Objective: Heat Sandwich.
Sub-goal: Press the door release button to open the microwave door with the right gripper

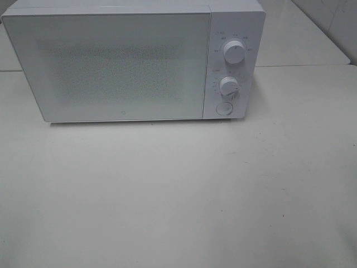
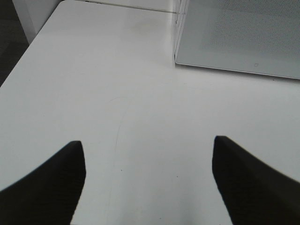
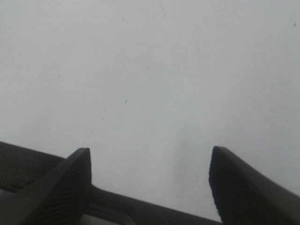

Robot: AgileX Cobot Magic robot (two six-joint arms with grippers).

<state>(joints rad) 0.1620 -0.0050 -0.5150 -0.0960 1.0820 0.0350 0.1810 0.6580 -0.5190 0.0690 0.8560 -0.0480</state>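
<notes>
A white microwave (image 1: 134, 58) stands at the back of the white table (image 1: 178, 195), its door (image 1: 111, 64) shut. Two dials (image 1: 233, 52) and a round button (image 1: 223, 109) sit on its right panel. The sandwich is out of view in every frame. Neither arm shows in the exterior high view. My left gripper (image 2: 149, 145) is open and empty over bare table, with the microwave's lower left corner (image 2: 180, 58) ahead of it. My right gripper (image 3: 149, 154) is open and empty over bare white surface.
A second white tabletop (image 1: 301, 39) lies behind the microwave at the right. In the left wrist view the table's edge (image 2: 28, 51) drops off to a dark floor.
</notes>
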